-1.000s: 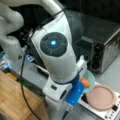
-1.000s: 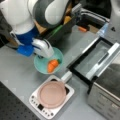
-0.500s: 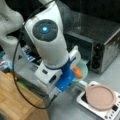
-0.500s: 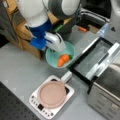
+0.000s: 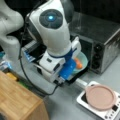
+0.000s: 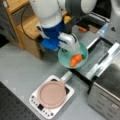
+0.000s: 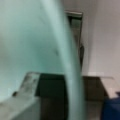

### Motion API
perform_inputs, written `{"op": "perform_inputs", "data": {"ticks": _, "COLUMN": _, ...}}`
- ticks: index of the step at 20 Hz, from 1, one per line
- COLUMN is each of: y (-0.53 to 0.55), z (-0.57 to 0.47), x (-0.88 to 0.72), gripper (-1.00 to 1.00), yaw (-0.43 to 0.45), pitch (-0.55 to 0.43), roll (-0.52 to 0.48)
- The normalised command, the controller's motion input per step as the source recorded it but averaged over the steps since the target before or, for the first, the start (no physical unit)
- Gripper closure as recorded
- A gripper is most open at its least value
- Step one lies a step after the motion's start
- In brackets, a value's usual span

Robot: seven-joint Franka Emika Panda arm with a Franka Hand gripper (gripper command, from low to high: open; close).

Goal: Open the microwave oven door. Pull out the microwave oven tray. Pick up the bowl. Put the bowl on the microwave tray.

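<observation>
The bowl (image 6: 73, 55), gripped at its rim by the closed hand (image 6: 67, 47), has been carried from the surface to above the opened door (image 6: 100, 60)

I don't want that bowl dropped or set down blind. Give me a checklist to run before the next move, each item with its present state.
1. Door of the microwave oven open: ok, it lies folded down.
2. Tray pulled out: cannot tell, the arm and the bowl hide that area.
3. Bowl held by the gripper: ok, its fingers clamp the rim, bowl off the table.
4. Bowl level: not ok, it looks tilted in a front view.
5. Orange contents inside bowl: ok.
6. Pink disc on the white appliance clear of the bowl: ok.
</observation>
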Motion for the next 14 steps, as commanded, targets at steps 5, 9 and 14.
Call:
{"op": "perform_inputs", "data": {"ticks": 5, "y": 0.2, "z": -0.19, "x": -0.51, "gripper": 1.0, "yaw": -0.136, "pitch": -0.289, "roll": 0.071}}
{"op": "perform_inputs", "data": {"ticks": 9, "y": 0.24, "z": -0.18, "x": -0.49, "gripper": 1.0, "yaw": -0.161, "pitch": -0.303, "roll": 0.084}}
{"op": "perform_inputs", "data": {"ticks": 14, "y": 0.27, "z": -0.12, "x": -0.41, "gripper": 1.0, "yaw": -0.162, "pitch": -0.292, "roll": 0.066}}
